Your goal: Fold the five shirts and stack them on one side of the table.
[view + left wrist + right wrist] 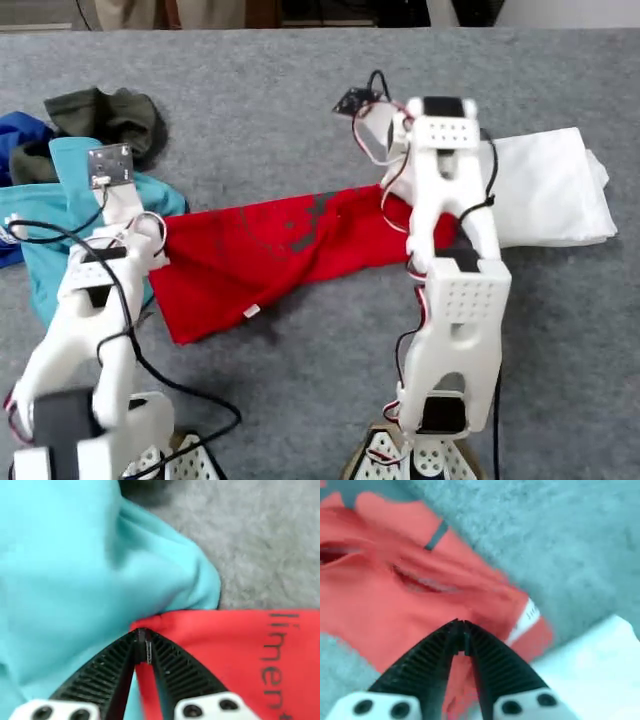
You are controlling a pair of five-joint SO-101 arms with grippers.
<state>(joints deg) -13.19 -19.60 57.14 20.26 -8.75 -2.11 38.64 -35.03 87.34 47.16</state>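
A red shirt (270, 250) lies stretched across the middle of the grey table between my two arms. My left gripper (142, 640) is shut on the red shirt (225, 655) at its left edge, where it overlaps a turquoise shirt (75, 580). My right gripper (460, 630) is shut on the red shirt (385, 595) at its right end, next to a folded white shirt (550, 190). In the high view the left gripper (155, 235) sits at the shirt's left edge and the right arm (440, 200) covers its right end.
The turquoise shirt (50, 220) lies at the table's left, with a blue shirt (15, 135) and a dark green shirt (110, 115) bunched behind it. Bare grey table (300, 390) shows in front of the red shirt and at the back.
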